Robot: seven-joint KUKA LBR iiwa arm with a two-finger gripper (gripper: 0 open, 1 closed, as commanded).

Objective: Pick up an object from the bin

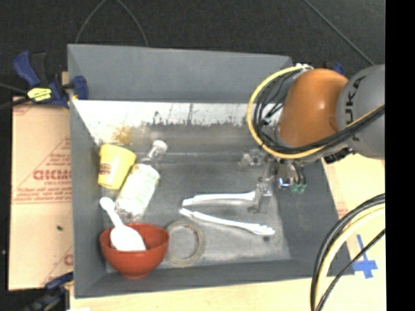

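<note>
Tool [262, 196] down at white tongs-like utensil [217, 201], nothing lifted

Pick not yet made, by the look of it. The tool sits low in the right half of the bin [194, 118], at the right-hand end of the utensil's upper arm, and the utensil lies flat mid-floor. Open or closed? Cannot tell from here, and nothing shows in its hold. Grasp and lift are left.

Neighbours: a tape ring [185, 241] just beside the utensil's left end. Then a red bowl [133, 258] holding a white spoon [120, 229], a clear bottle [137, 188] and a yellow cup [115, 166], all well to the left. The way looks open, though a thing lying this flat may be hard to get under.
</note>
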